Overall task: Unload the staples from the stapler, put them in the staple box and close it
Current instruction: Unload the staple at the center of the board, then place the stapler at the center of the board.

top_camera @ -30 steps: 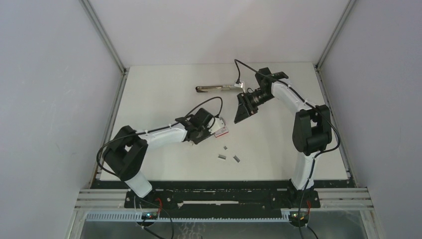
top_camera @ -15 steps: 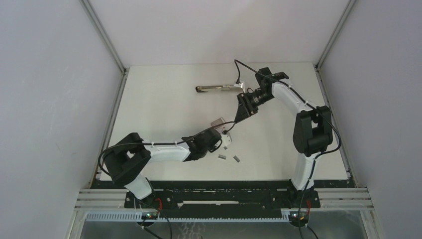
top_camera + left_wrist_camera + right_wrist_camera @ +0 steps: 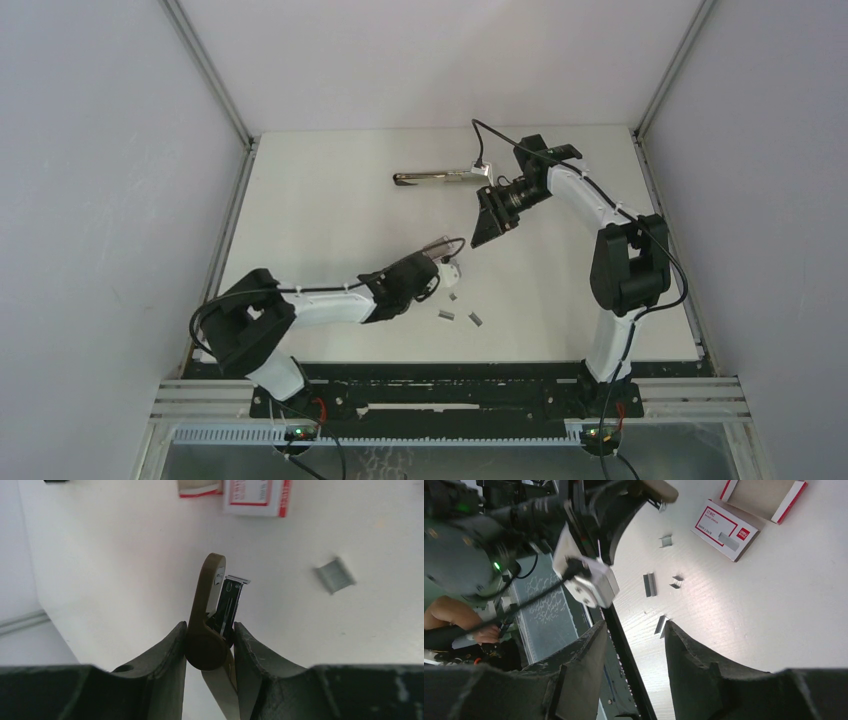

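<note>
Turned a little since a second ago, with the left end effector (image 3: 210, 635) now away from the red-and-white box (image 3: 255, 497). Shut tight on the small brown stapler (image 3: 204, 605), opened up, metal tray poking out. Looks like shaking out the last bits; hard to tell if any left inside. Just beside, lying on the bench: the staples (image 3: 335, 576), a few little grey strips, already out. Over on the right, no move at all: right end effector (image 3: 636, 630) held up over the middle, tipped down, half open, nothing in it.
</note>
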Available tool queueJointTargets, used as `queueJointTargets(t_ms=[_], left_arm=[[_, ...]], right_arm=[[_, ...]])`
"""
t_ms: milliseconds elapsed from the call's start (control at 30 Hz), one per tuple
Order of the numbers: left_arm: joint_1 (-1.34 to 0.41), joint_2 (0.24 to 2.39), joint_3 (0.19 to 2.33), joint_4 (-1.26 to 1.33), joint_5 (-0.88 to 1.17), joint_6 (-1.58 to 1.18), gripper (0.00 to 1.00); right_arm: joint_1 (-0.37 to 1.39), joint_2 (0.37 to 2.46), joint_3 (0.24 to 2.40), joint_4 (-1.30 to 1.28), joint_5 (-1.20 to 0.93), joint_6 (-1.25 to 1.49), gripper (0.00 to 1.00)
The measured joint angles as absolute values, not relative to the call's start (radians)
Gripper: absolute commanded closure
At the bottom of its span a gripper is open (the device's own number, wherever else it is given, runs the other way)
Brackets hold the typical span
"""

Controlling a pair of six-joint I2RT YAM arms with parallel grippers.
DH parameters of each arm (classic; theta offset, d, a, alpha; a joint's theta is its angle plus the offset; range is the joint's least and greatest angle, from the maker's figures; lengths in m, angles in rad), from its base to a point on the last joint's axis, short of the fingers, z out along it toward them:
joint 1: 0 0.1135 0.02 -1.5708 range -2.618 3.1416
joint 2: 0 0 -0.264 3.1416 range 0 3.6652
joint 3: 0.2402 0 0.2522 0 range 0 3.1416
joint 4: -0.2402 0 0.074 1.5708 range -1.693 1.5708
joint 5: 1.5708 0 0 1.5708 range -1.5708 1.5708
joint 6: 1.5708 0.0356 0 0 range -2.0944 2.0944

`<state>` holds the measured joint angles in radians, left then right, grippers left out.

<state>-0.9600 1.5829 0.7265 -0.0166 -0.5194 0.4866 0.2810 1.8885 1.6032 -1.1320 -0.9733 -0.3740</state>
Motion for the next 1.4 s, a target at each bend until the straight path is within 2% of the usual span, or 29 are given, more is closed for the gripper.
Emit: queueJointTargets(t_ms=[167, 433, 667, 800, 833, 1267, 1400], left_arm=[[-0.838, 1.522, 0.785, -0.122, -0.380, 0.432, 0.81], [-0.627, 1.536, 0.960, -0.332, 0.029, 0.345, 0.76], [-0.455, 1.691, 1.116, -0.513, 0.453, 0.295, 0.74], [-0.387, 1.824, 1.212, -0.630, 0.625, 0.288, 0.73], [-0.351, 1.905, 1.253, -0.701, 0.720, 0.287, 0.73], [-0.315, 2.021, 1.291, -0.786, 0.797, 0.203, 0.62], [-0.305, 2.039, 1.299, -0.796, 0.815, 0.184, 0.52]], right_arm=[[0.281, 1.888, 1.602, -1.129, -0.973, -0.374, 0.53], [0.281, 1.888, 1.600, -1.125, -0.974, -0.377, 0.53], [0.296, 1.888, 1.590, -1.118, -0.973, -0.384, 0.53], [0.315, 1.888, 1.590, -1.118, -0.973, -0.386, 0.53], [0.325, 1.888, 1.590, -1.118, -0.973, -0.387, 0.53], [0.347, 1.888, 1.590, -1.118, -0.971, -0.387, 0.53], [0.351, 1.889, 1.590, -1.118, -0.970, -0.387, 0.53]])
